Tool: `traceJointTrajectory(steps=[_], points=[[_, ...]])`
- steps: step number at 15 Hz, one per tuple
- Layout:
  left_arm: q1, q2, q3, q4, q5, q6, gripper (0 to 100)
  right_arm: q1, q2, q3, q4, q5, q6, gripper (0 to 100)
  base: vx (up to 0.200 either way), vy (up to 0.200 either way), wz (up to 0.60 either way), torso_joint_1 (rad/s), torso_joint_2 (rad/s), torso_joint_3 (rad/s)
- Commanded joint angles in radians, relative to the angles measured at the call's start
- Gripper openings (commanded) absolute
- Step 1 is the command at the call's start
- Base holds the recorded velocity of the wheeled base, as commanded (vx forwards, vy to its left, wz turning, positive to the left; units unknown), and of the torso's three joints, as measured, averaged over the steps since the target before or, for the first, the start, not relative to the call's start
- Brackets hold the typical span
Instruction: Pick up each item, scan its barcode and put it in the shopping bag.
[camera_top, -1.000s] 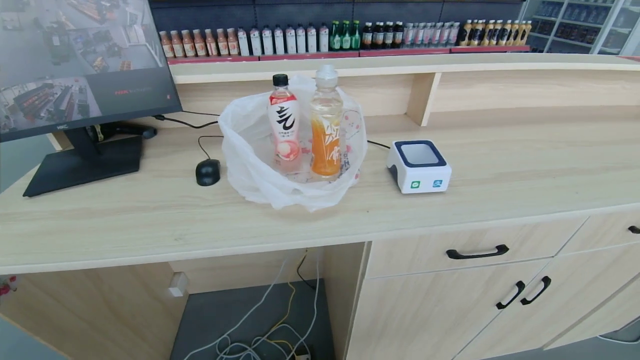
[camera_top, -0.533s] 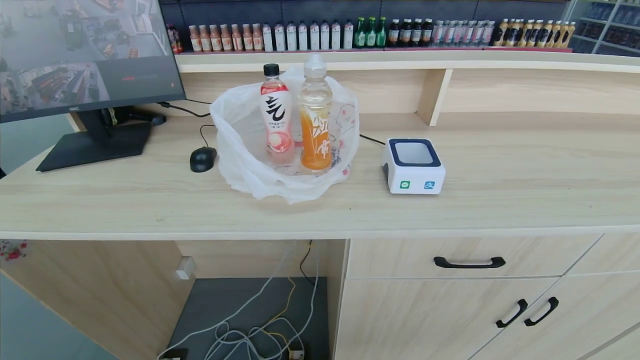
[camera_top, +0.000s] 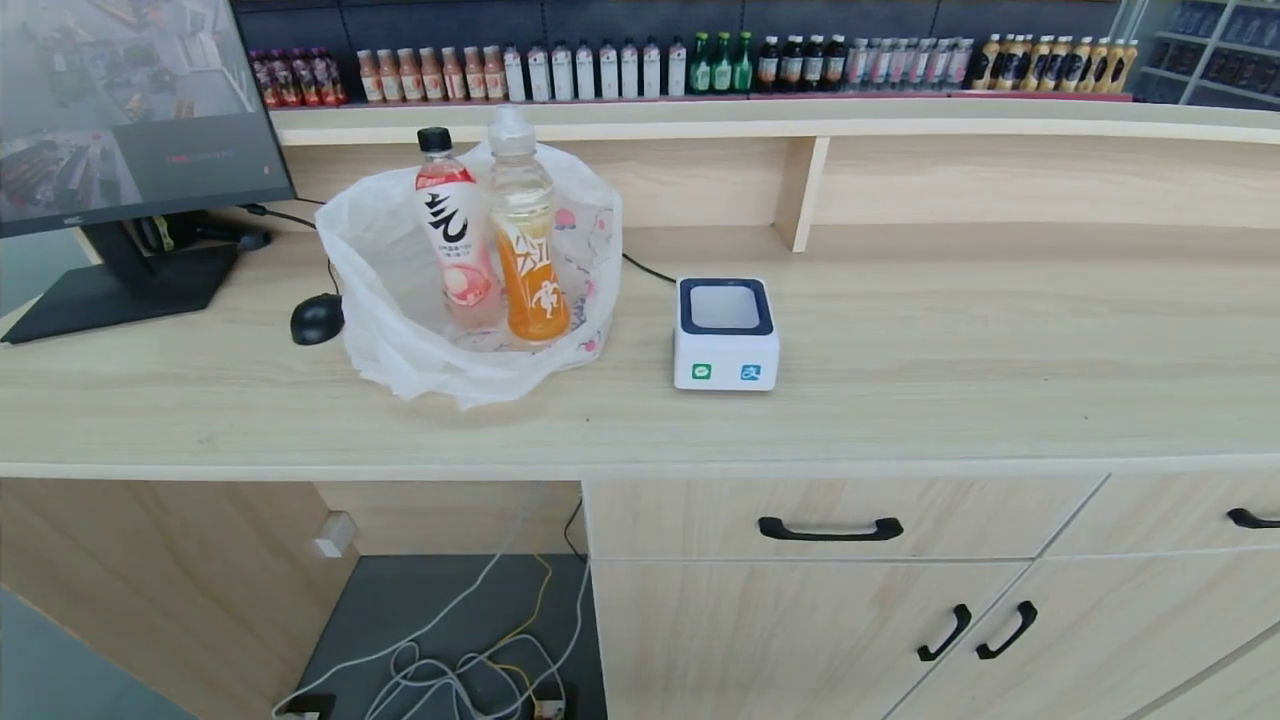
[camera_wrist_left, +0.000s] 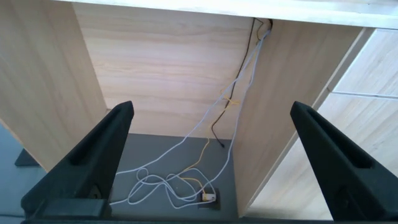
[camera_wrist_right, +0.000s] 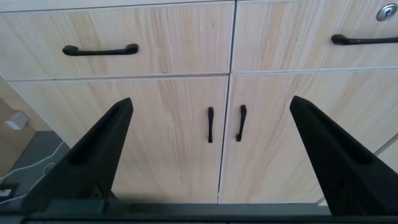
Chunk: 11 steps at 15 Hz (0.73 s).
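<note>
a pale wood-grain counter (camera_top: 900, 400) runs across a shop, with a shelf of drink bottles (camera_top: 700, 65) behind its back edge. on the counter's left half the white shopping bag (camera_top: 400, 340) stands open and holds two upright bottles side by side: a pink bottle (camera_top: 455, 250) with bold black brush characters on its label, and an orange bottle (camera_top: 530, 270) with a white figure printed low down. a white scanner (camera_top: 726, 335) with green and blue square icons sits near the bag, toward the middle. a monitor (camera_top: 120, 110) and a mouse (camera_top: 317, 319) sit at the left end. the left gripper (camera_wrist_left: 211, 109) hangs below the front edge over the cables (camera_wrist_left: 180, 180), jaws spread wide. the right gripper (camera_wrist_right: 211, 102) faces the cabinet doors (camera_wrist_right: 186, 137), jaws likewise spread.
</note>
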Motion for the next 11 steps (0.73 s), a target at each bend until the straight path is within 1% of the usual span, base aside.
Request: traceJointTrajectory(steps=[1, 11], points=[[0.0, 0.0, 0.0, 0.0, 0.0, -0.001, 100, 0.001, 0.003, 0.0, 0.0, 0.0, 0.0, 100, 0.0, 0.0, 0.0, 0.0, 0.0, 0.0], [0.0, 0.0, 0.0, 0.0, 0.0, 0.005, 100, 0.001, 0.003, 0.0, 0.0, 0.0, -0.003, 100, 0.0, 0.0, 0.0, 0.0, 0.0, 0.0]])
